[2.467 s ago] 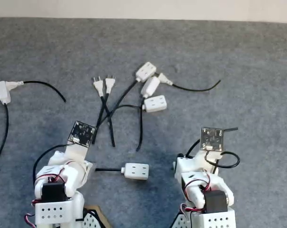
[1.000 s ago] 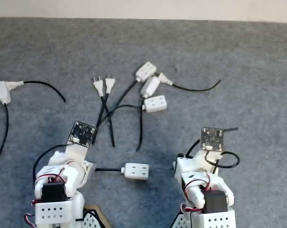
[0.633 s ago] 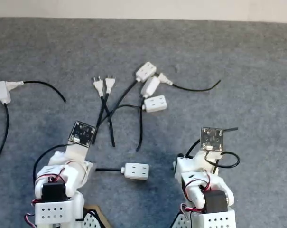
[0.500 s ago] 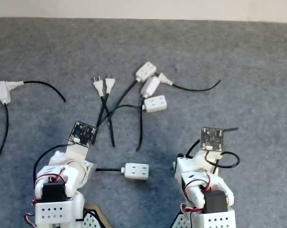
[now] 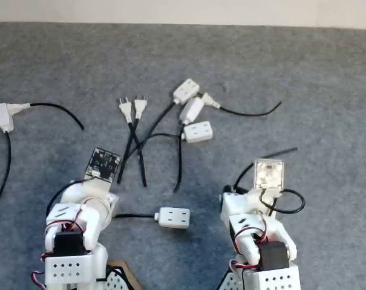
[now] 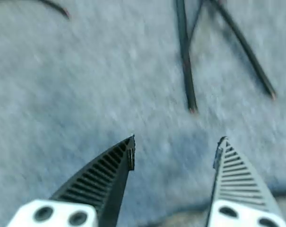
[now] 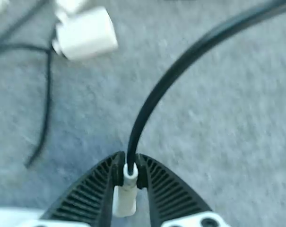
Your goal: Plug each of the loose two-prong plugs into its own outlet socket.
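Both arms have tipped forward, the right gripper [image 7: 129, 160] with jaws pinched on a white plug [image 7: 125, 198] above the grey carpet [image 5: 328, 90], the left gripper [image 6: 177, 140] with jaws spread wide, two loose plugs [image 5: 126, 109] lying farther out.

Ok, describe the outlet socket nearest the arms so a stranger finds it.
On the grey carpet, look between the two arm bases. The white outlet socket lies there alone, its black cord running toward the left arm; the other sockets lie farther out.
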### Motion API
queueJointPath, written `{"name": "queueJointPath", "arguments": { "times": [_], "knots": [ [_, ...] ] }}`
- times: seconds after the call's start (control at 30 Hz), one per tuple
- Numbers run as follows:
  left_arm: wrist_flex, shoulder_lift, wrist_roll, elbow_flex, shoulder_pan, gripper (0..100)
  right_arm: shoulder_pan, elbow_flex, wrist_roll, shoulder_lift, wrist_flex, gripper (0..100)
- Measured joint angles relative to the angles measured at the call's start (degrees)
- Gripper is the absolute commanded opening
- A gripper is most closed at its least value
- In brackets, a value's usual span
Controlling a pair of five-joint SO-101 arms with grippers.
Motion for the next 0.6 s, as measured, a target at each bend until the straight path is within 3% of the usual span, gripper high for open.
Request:
{"name": "queueJointPath", "arguments": {
  "times": [0.13, 0.33, 0.43, 0.6],
  "knots": [
    [-5.45, 0.0, 0.0, -0.09, -1.32, 28, 0.18, 0.0, 7.91, 0.0, -5.1, 0.5],
    [-6.51, 0.09, 0.0, -4.57, -7.56, 28, 1.32, 0.0, 33.23, 0.0, -7.74, 0.5],
    [-3.6, 0.09, 0.0, -9.14, -7.56, 28, 3.16, -0.7, 31.38, 0.0, -7.91, 0.5],
    [8.79, 0.09, 0.0, -17.14, -5.45, 28, 3.96, -9.23, 29.36, 0.09, -1.85, 0.4]
  ]
}}
